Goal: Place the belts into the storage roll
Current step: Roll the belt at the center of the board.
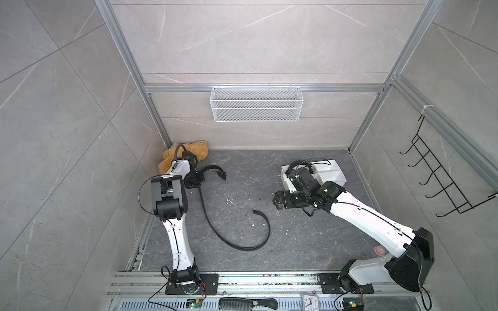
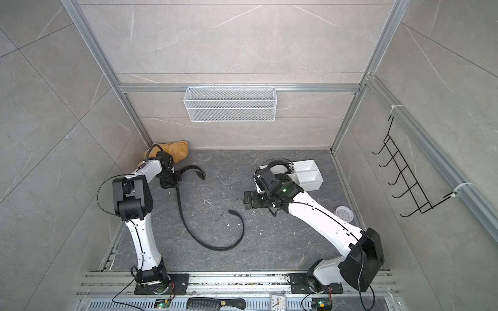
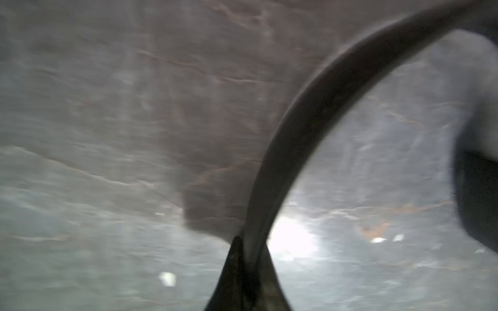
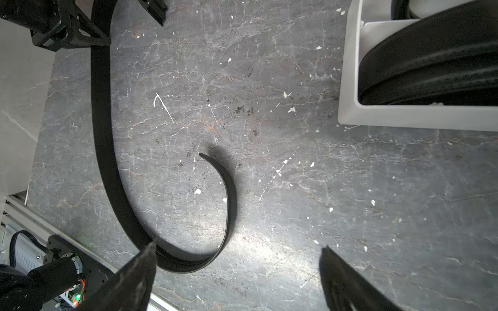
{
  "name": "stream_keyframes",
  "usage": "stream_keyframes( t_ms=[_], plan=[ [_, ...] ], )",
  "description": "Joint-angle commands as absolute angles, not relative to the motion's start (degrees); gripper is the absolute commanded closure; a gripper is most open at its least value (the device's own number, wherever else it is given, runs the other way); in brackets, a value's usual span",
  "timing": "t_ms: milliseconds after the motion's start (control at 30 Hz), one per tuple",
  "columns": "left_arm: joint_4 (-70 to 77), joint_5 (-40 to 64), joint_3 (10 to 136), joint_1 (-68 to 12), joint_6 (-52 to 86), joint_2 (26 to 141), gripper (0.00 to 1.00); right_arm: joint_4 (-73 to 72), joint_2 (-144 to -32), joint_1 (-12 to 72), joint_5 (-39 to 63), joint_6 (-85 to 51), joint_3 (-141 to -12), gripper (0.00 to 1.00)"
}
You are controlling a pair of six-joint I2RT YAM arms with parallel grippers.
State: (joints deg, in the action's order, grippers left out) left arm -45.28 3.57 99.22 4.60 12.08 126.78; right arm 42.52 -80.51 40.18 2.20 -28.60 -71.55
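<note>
A long black belt [image 1: 215,231] lies in a wide curve on the dark floor, its buckle [image 1: 222,175] raised near the back left. My left gripper [image 1: 195,180] is shut on that belt a short way from the buckle. In the left wrist view the strap [image 3: 310,113] arcs away from the shut left gripper [image 3: 249,242]. The white storage roll [image 1: 338,176] sits at the back right, partly hidden by my right arm, with a coiled belt [image 4: 431,53] in its near compartment. My right gripper [image 4: 238,246] hangs open over bare floor between roll and belt [image 4: 107,161].
A tan teddy bear [image 1: 188,152] sits in the back left corner behind my left arm. A white wire basket [image 1: 256,103] hangs on the back wall and a black hook rack [image 1: 436,183] on the right wall. A comb [image 1: 248,303] and clock [image 1: 311,301] lie on the front rail.
</note>
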Motion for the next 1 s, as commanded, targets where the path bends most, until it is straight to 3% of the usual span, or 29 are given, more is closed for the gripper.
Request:
stream_keyframes(
  t_ms=[0, 267, 433, 467, 500, 533, 567, 633, 767, 967],
  plan=[
    [-48.6, 5.1, 103.9, -1.0, 8.5, 129.0, 1.00, 41.7, -79.4, 40.6, 2.0, -29.8, -69.8, 0.05],
    [-50.2, 3.7, 114.0, -16.0, 4.4, 135.1, 1.00, 40.8, -75.9, 41.1, 0.7, -32.9, -63.0, 0.05],
    [-54.6, 4.2, 122.9, -20.8, 3.1, 139.9, 1.00, 41.3, -73.2, 41.0, 0.4, -34.5, -59.0, 0.06],
    [-55.3, 4.2, 123.1, -21.1, 3.4, 139.6, 0.94, 41.8, -72.8, 41.0, 0.0, -34.6, -58.8, 0.05],
    [-56.0, 3.9, 122.5, -21.1, 3.7, 138.6, 0.75, 42.5, -72.4, 41.1, -0.5, -34.6, -58.8, 0.05],
    [-55.8, 3.3, 120.9, -21.1, 4.4, 136.8, 0.48, 43.3, -72.2, 41.1, -1.1, -34.5, -59.0, 0.05],
    [-54.5, 1.9, 117.7, -21.1, 5.2, 134.2, 0.32, 44.0, -71.9, 41.1, -1.7, -34.4, -59.1, 0.05],
    [-51.4, 0.3, 110.7, -21.1, 6.8, 125.8, 0.10, 44.6, -71.1, 41.0, -2.3, -34.3, -59.2, 0.04],
    [-49.0, -2.5, 99.2, -22.4, 9.6, 111.3, 0.06, 45.0, -70.0, 41.1, -2.9, -34.4, -58.9, 0.04],
    [-51.2, -0.7, 86.5, -35.1, 12.7, 100.8, 0.18, 47.1, -66.3, 41.0, -5.2, -34.6, -58.5, 0.03]
  ],
)
